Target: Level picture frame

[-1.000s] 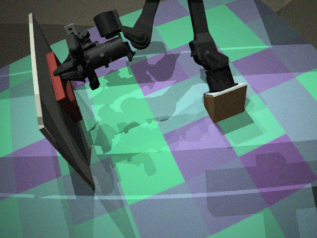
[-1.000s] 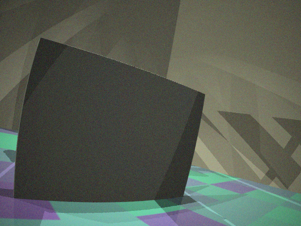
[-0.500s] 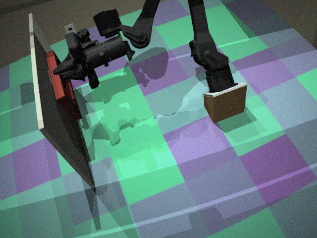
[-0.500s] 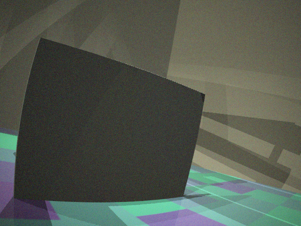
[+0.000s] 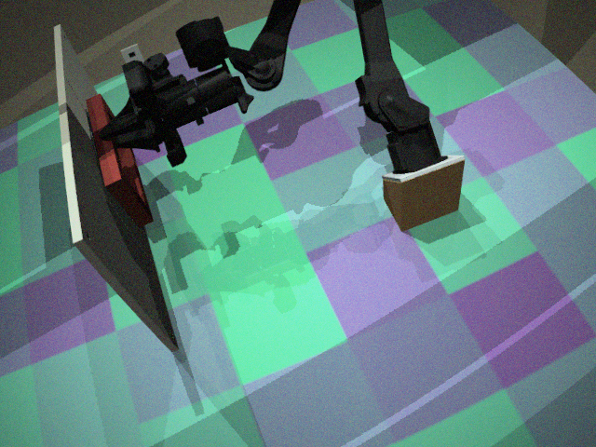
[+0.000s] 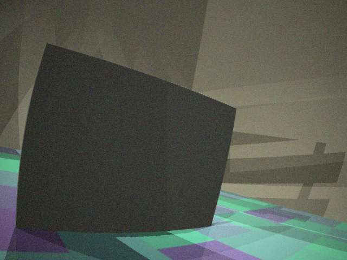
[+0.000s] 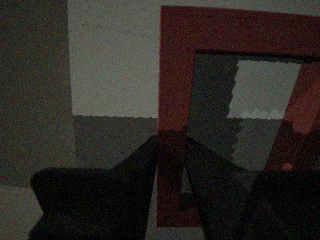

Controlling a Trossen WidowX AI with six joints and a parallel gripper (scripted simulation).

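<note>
The red picture frame (image 5: 110,166) (image 7: 174,85) hangs at the front of the upright wall panel (image 5: 70,192) (image 6: 126,140) (image 7: 115,65). In the wrist view its top edge runs slightly down to the right, and its left side bar stands nearly upright. My gripper (image 5: 108,138) (image 7: 171,138) is shut on the frame's left side bar, with one finger outside and one inside the opening. The screw and the notched strip are hidden behind the frame. The exterior camera sees only the panel's back, so frame and gripper do not show there.
The arm's brown base block (image 5: 428,196) with a white top stands on the checkered floor (image 5: 385,278) (image 6: 238,248), right of the panel in the top view. The arm reaches from it over the floor to the frame. Shadows cross the floor and the panel.
</note>
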